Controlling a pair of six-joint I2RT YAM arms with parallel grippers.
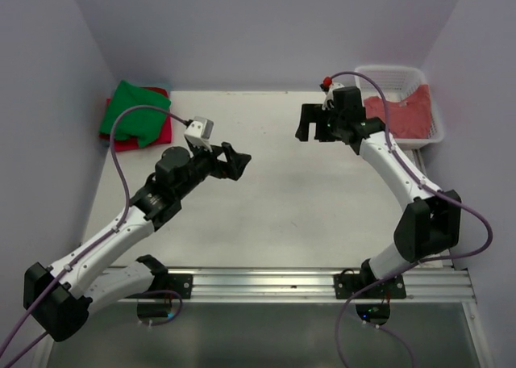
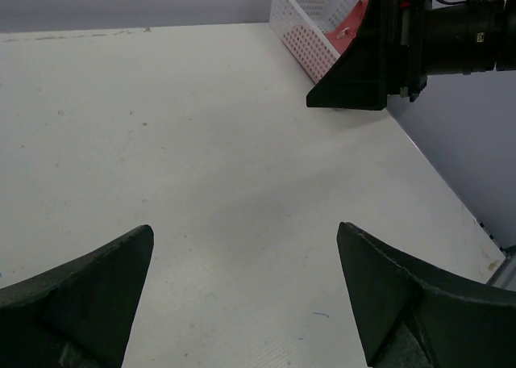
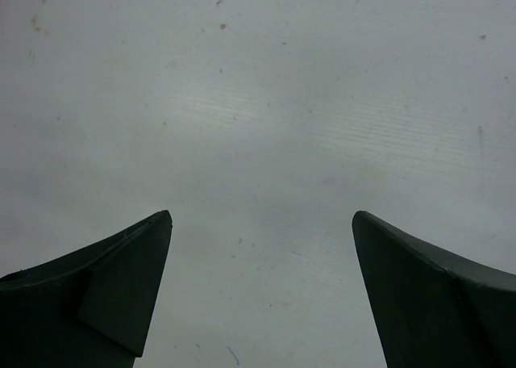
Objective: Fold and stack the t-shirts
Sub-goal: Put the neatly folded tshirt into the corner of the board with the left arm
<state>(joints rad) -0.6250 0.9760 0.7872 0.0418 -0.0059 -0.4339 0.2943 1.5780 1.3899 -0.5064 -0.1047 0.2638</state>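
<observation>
Clock reference: middle of the white flat bench [image 1: 274,223], top view.
Stack, 10 o'clock: bright green folded cloth t-shirt [image 1: 133,110] lies on a red cloth t-shirt [image 1: 127,144], in the far left corner.
Basket, 2 o'clock: white plastic lattice basket [image 1: 419,76] in the far right corner, with a salmon-red cloth t-shirt [image 1: 403,114] in it.
Left hand [image 1: 239,160], 11 o'clock: over the bench, right of the stack, apart from it.
Right hand [image 1: 310,126], 1 o'clock: over the bench, left of the basket.
Hands: well apart.

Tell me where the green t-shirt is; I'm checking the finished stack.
Top view: the green t-shirt lies on a red t-shirt in the far left corner of the table, opposite the white basket.
</observation>
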